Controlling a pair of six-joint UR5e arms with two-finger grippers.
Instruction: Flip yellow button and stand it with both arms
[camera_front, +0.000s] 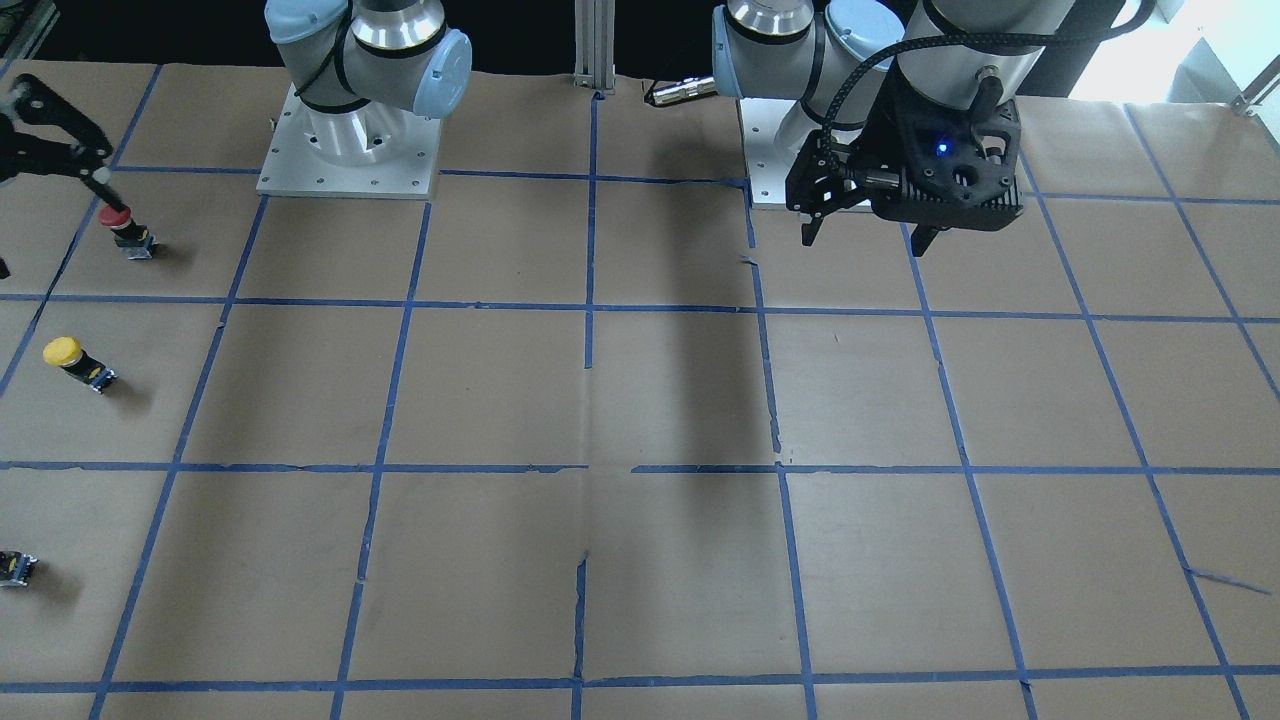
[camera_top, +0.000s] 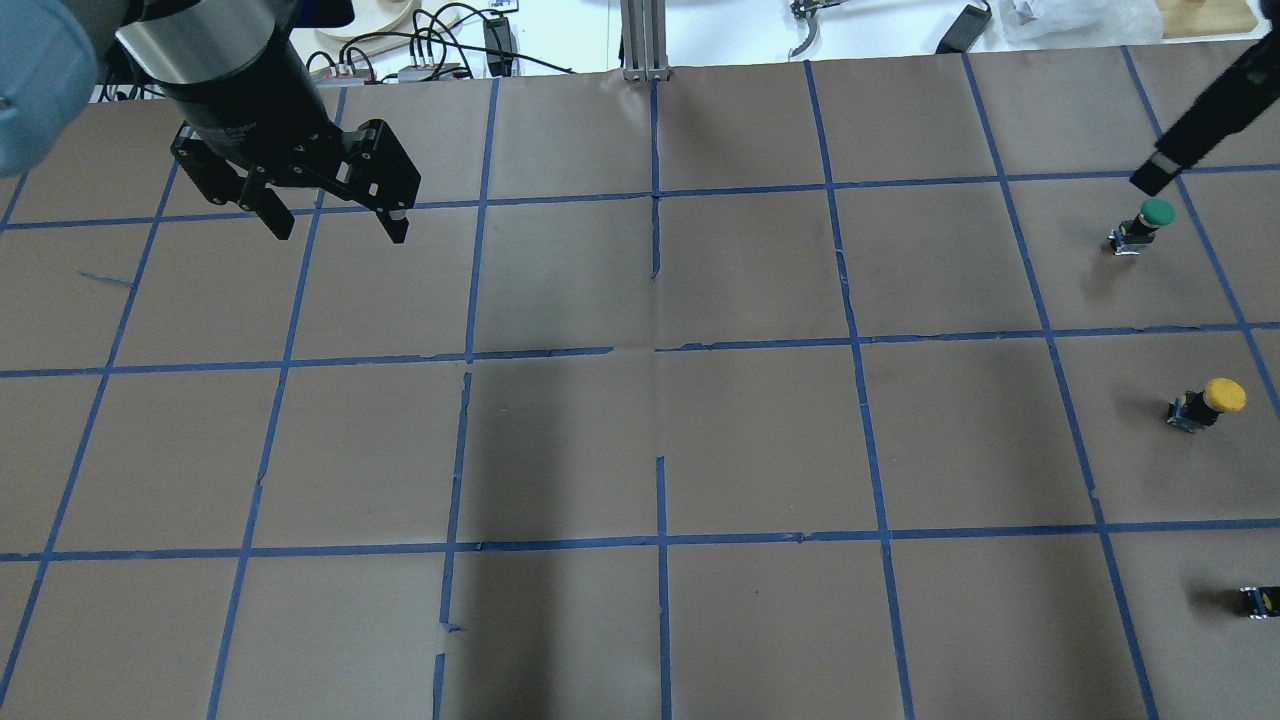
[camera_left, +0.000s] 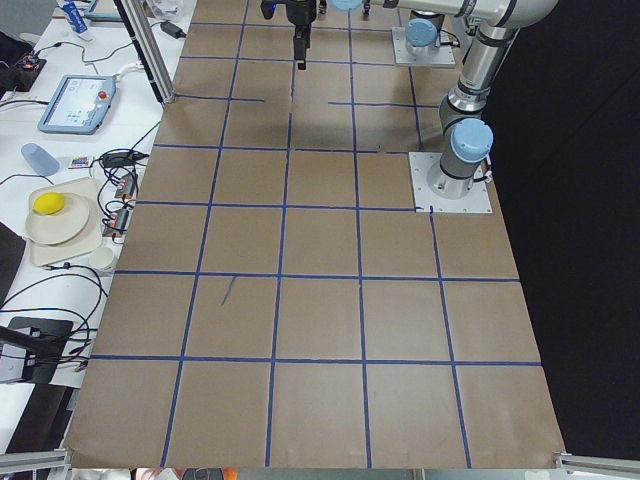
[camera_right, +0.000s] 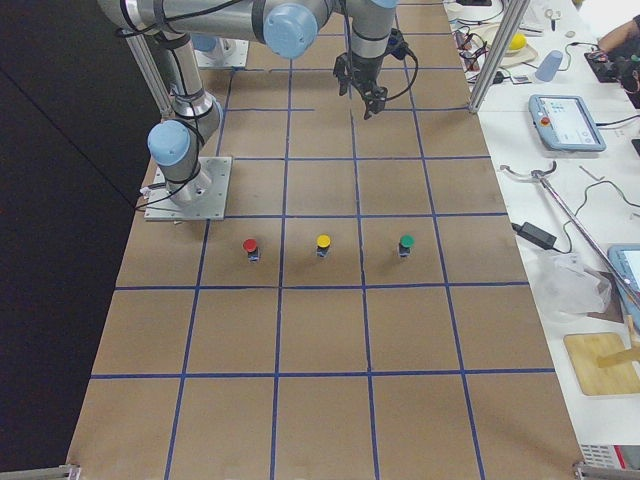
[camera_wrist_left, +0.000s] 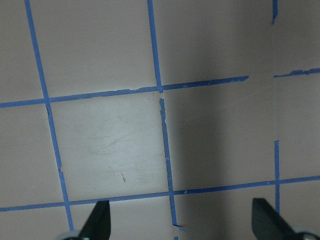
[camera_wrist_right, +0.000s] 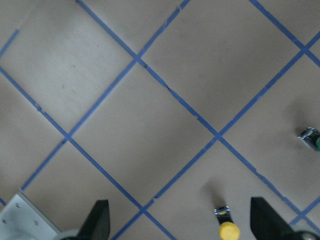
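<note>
From the front, we saw the left gripper (camera_front: 866, 240) hanging above the table (camera_front: 640, 400) near its own base, fingers apart. The yellow button (camera_front: 75, 362) sat at the robot's far right, between the red button (camera_front: 125, 228) and the green button. Overhead, the yellow button and left gripper were well apart. In its wrist view, the right gripper (camera_wrist_right: 180, 215) had fingers spread, with the yellow button on the table below, between them.
</note>
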